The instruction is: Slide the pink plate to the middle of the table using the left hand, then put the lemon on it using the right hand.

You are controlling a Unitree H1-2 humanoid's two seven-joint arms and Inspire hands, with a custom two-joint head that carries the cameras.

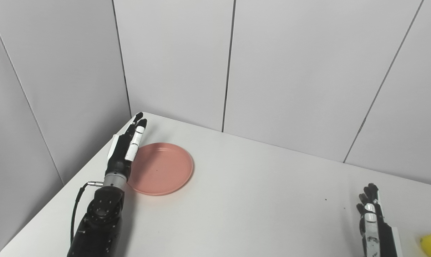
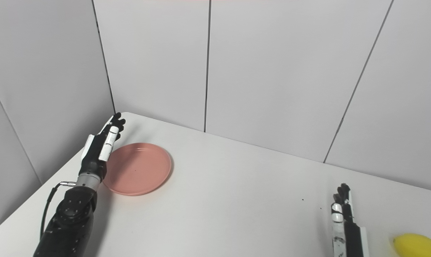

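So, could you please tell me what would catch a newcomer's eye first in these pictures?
The pink plate stands out on the white table, near its far left corner. The left hand stands edge-on against the plate's left rim, fingers straight. At the bottom right, the lemon lies beside the right hand, which holds nothing.

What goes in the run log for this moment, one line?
step: slide not done | left hand: open, at plate left rim | right hand: open, idle | lemon: on table, right of right hand
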